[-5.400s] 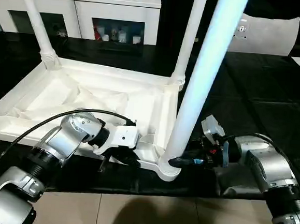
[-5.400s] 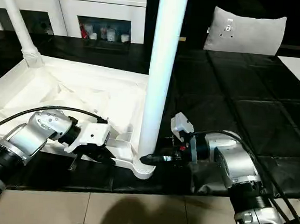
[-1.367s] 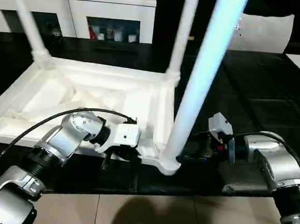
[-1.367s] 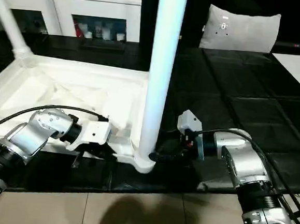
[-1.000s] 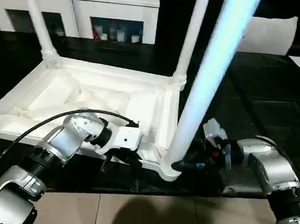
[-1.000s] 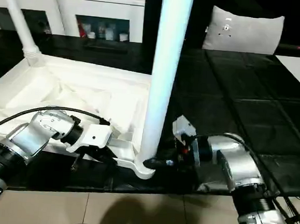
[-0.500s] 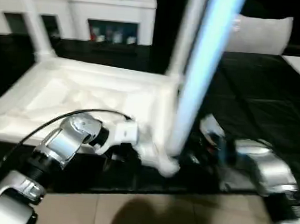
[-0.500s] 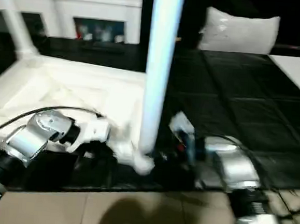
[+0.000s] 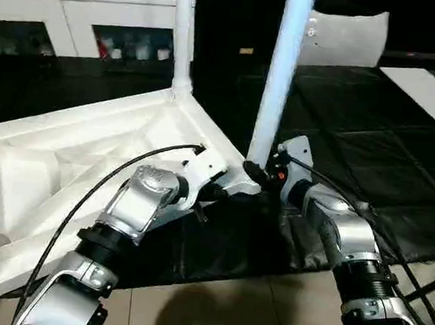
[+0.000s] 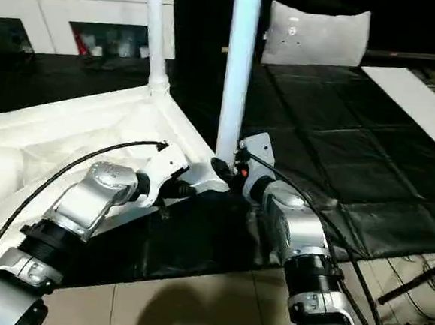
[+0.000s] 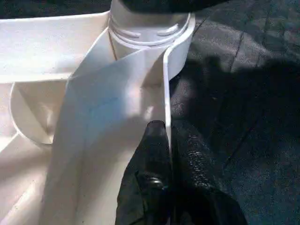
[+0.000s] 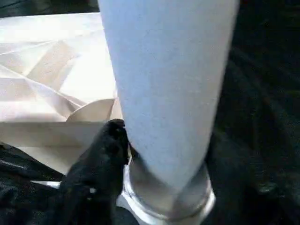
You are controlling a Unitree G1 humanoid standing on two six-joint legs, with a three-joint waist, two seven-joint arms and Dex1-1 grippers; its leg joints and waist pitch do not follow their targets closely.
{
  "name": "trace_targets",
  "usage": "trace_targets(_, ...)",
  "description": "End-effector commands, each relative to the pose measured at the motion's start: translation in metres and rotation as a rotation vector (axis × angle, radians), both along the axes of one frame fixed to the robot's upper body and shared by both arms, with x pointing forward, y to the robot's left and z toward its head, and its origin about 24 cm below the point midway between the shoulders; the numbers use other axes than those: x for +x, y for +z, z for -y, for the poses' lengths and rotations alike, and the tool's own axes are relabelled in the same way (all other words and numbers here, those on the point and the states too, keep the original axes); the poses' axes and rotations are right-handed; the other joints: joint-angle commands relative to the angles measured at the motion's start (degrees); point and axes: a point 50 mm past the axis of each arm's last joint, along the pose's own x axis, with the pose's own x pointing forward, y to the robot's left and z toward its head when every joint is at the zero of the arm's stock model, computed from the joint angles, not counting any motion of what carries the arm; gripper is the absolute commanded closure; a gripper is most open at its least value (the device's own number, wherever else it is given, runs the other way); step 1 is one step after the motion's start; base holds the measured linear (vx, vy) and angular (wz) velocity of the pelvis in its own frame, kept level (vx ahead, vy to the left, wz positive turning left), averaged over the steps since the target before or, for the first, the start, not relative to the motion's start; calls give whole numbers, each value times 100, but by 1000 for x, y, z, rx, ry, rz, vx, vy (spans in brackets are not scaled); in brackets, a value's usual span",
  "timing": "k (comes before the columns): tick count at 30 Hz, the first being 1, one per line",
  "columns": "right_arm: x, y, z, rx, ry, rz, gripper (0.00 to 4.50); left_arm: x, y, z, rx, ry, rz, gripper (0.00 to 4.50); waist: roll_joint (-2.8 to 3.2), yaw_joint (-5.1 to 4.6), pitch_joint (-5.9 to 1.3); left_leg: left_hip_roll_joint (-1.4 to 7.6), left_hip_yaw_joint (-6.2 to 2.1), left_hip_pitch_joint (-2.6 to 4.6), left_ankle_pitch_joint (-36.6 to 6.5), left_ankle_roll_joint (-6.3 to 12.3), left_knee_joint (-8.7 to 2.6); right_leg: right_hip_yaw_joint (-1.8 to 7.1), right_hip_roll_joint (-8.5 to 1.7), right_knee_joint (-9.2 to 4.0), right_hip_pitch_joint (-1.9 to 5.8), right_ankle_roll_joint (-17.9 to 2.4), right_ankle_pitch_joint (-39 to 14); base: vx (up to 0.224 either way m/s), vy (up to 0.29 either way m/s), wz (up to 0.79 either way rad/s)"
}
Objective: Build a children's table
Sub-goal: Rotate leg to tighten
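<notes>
Now the left gripper (image 11: pixel 164 140) pinches the tabletop (image 9: pixel 67 158) rim between its closed jaws. Meanwhile the right gripper (image 12: pixel 140 154) clasps the near leg (image 9: pixel 281 77) at its base.

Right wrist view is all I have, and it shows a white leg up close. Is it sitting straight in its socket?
Observer: From the head camera, the leg stands upright in the near corner socket of the upturned tabletop.
Operator: Is anything steadying the tabletop?
Observer: Yes. The left gripper is shut on the thin rim right beside that socket.
Operator: Any other leg in?
Observer: A second leg stands in the far corner.
</notes>
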Motion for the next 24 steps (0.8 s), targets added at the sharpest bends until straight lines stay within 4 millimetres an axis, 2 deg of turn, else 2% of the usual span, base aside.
trace_targets(1,-3,4,-5,36,65,19,157,2,14,10,-8,-71,71,450,-1,47,-473,113,-6,-2,-405,534,-337,302,-292,-268,396,-1157,-837,0,0,0)
trace_targets(3,-4,7,1,40,91,41,139,3,11,3,21,-76,78,450,2,65,-466,110,2,-8,-413,587,-333,306,-298,-259,402,-1230,-699,0,0,0)
trace_targets(5,-7,10,9,41,139,58,128,2,8,-4,41,-102,75,450,0,83,-456,105,11,-2,-561,595,-334,304,-304,-283,410,-1212,-835,0,0,0)
trace_targets(6,-9,11,14,23,189,68,111,1,6,-8,54,-133,77,450,19,103,-445,103,9,-1,-670,597,-336,302,-304,-307,402,-1181,-968,0,0,0)
trace_targets(10,-14,12,27,-39,274,85,83,-2,2,-16,80,-193,63,450,20,145,-404,120,8,36,-1041,405,-363,296,-311,-383,370,-942,-1713,0,0,0)
trace_targets(12,-17,14,39,-78,352,86,68,-7,-2,-25,102,-262,40,450,16,162,-403,124,-4,43,-1143,357,-368,290,-318,-399,373,-913,-1852,0,0,0)
trace_targets(17,-30,19,51,-122,580,63,68,-20,-4,-40,138,-465,7,450,7,182,-399,133,-11,35,-1248,397,-373,294,-318,-381,375,-948,-1836,0,0,0)
trace_targets(20,-34,20,54,-118,669,32,68,-27,-3,-45,140,-557,-22,450,-7,193,-388,145,-1,50,-1284,383,-376,293,-325,-395,362,-953,-2021,0,0,0)
trace_targets(22,-34,20,54,-110,691,22,68,-29,-3,-46,147,-583,-28,450,4,221,-394,161,3,51,-1236,373,-379,304,-319,-375,358,-1006,-1921,0,0,0)
trace_targets(23,-35,20,54,-110,722,16,94,-31,-3,-48,157,-619,-36,450,-22,232,-394,166,7,59,-1226,371,-379,306,-324,-372,354,-1013,-1915,0,0,0)
trace_targets(24,-38,20,51,-103,774,14,94,-33,-2,-49,174,-661,-45,450,-24,260,-389,165,7,59,-1230,375,-379,310,-330,-365,359,-1020,-1921,0,0,0)
